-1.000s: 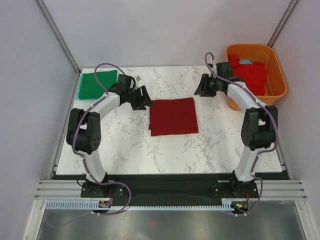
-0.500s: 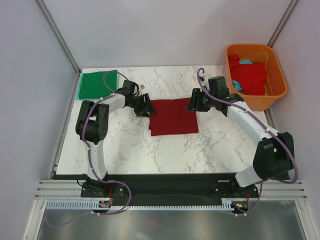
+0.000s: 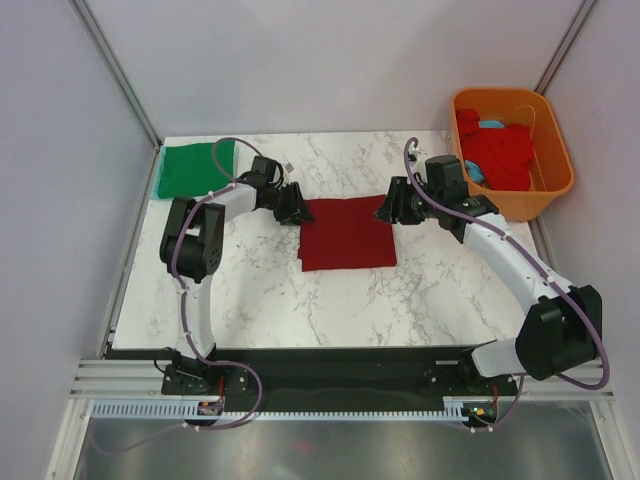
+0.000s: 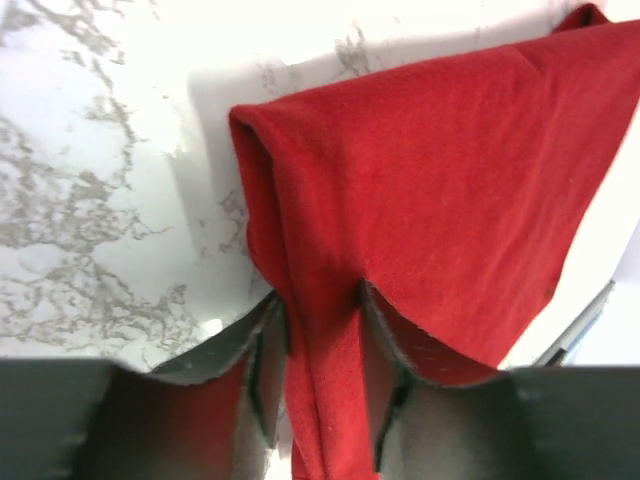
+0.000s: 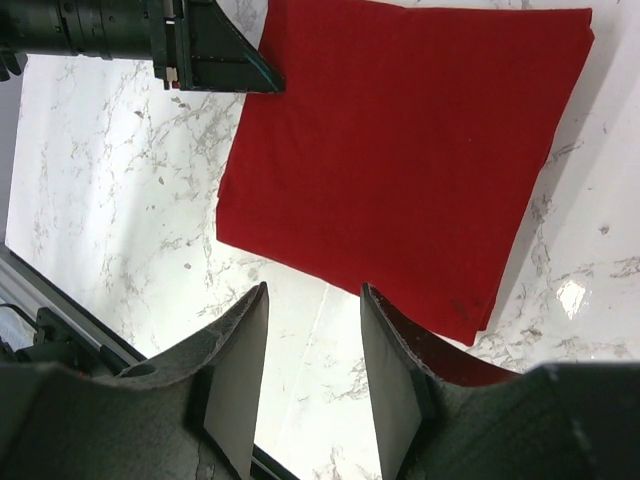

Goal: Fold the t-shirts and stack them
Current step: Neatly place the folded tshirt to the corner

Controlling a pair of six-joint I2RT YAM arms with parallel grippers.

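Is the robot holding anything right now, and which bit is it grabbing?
The left gripper pinches the dark red t-shirt by the folded edge at its far left corner. The right gripper is open and holds nothing.

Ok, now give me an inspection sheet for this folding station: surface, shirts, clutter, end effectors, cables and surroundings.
Surface: white marble-pattern table, no spills seen.
Job's things: dark red t-shirt folded flat mid-table; green t-shirt folded at the far left corner; red t-shirts and a light blue one loose in the tub.
Clutter: orange tub at the far right corner; nothing else seen.
End effectors: left end effector pinches a raised fold at the dark red t-shirt's edge; right end effector is open by its far right corner, holding nothing.
Cables: purple cables loop along both arms, off the cloth.
Surroundings: pale walls; metal rail at the near edge.
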